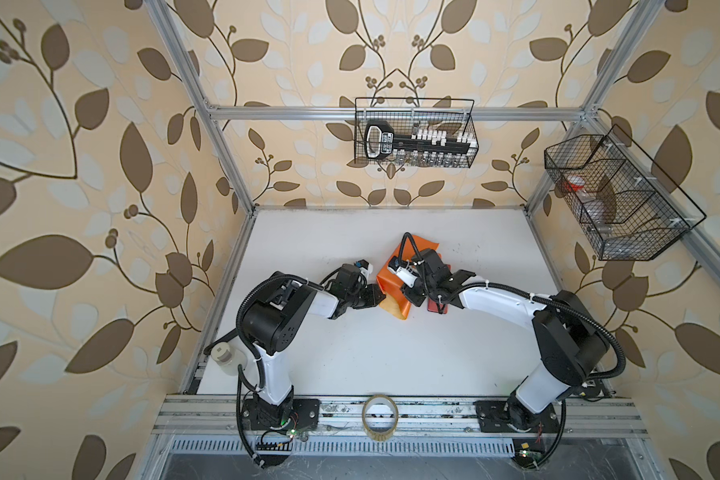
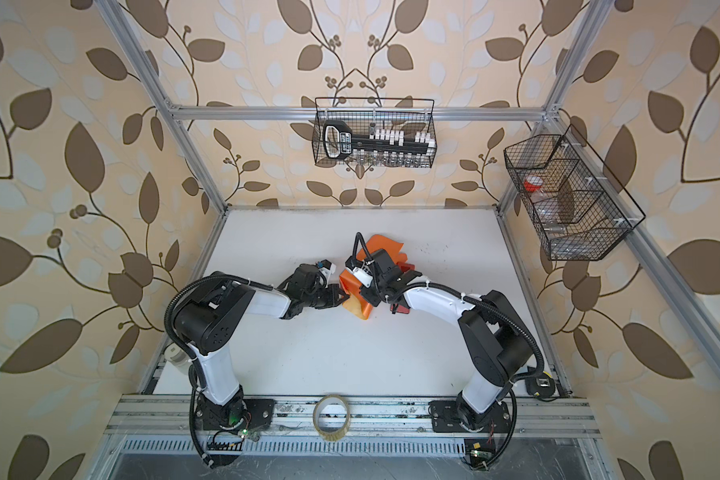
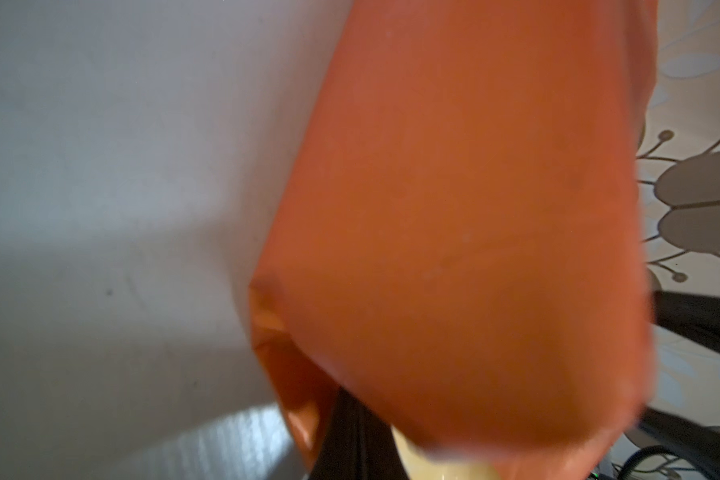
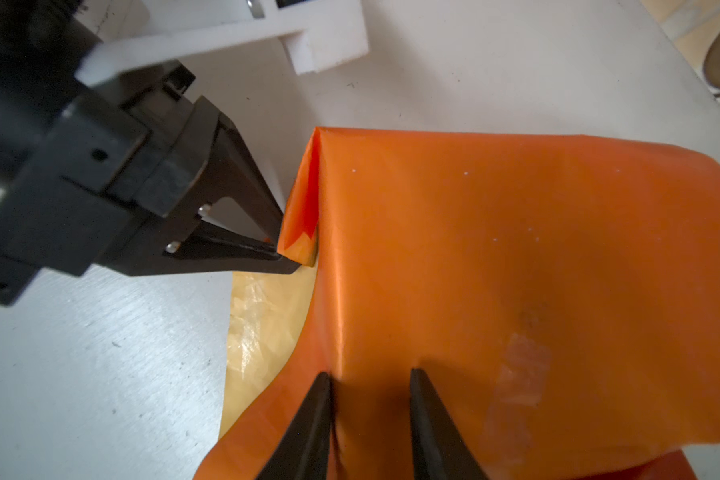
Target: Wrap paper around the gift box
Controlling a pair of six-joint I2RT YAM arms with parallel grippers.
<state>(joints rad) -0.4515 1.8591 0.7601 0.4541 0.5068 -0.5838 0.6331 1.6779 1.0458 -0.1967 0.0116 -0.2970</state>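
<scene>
The orange paper [image 4: 495, 257] is draped over a raised shape in the middle of the table, with its yellow-tan underside [image 4: 258, 324] lying flat in front. The gift box itself is hidden. My left gripper [image 4: 281, 253] is shut on a folded flap at the paper's corner. In both top views it reaches the paper [image 1: 391, 278] from the left. In the left wrist view the paper [image 3: 474, 249] fills most of the picture. My right gripper [image 4: 370, 374] stands open, both fingertips resting on the paper's top face beside a crease. A strip of clear tape [image 4: 520, 374] sticks to that face.
A red tape dispenser [image 1: 437, 309] lies under the right arm, next to the paper. A clear tape roll [image 1: 380, 417] sits on the front rail. A white bottle [image 1: 225, 359] stands at the table's left edge. Wire baskets [image 1: 416, 133] [image 1: 616, 199] hang on the frame.
</scene>
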